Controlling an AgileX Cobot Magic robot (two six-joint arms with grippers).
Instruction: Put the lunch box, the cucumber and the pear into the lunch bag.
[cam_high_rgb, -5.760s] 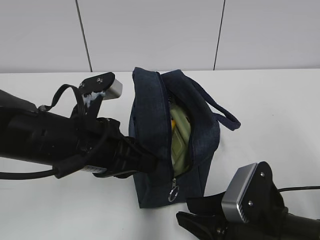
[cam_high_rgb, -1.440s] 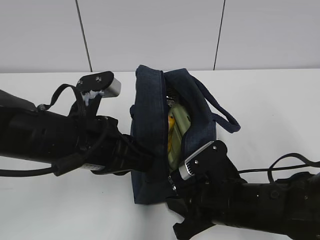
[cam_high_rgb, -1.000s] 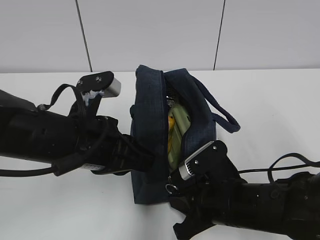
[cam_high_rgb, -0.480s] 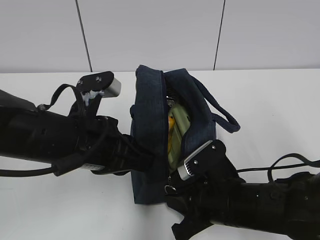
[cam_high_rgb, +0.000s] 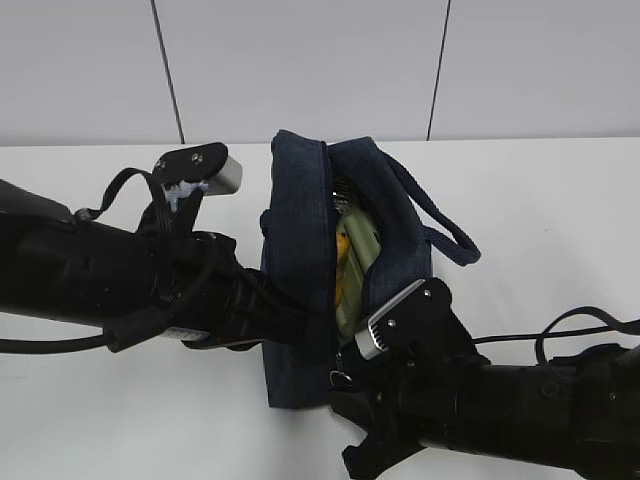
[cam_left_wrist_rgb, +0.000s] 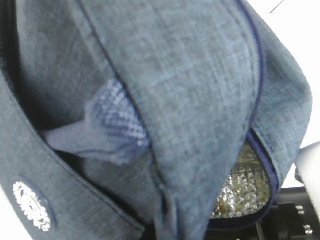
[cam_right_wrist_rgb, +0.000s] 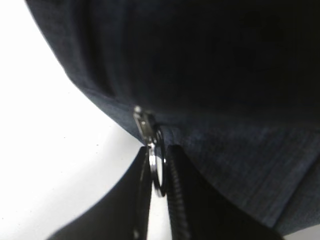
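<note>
From my outside cam the lunch bag (cam_high_rgb: 345, 270) sits mid-table, long axis running away from me, lunch box (cam_high_rgb: 358, 262) and pear (cam_high_rgb: 341, 250) inside; left wrist cam is all bag fabric, left gripper clenched, and right wrist cam has the right gripper (cam_right_wrist_rgb: 159, 167) pinching the ring pull (cam_right_wrist_rgb: 158, 172).

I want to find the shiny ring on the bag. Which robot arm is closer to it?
Right. The right gripper has the ring between its jaws at the bag's near end. The left gripper is against the bag's side, farther away.
</note>
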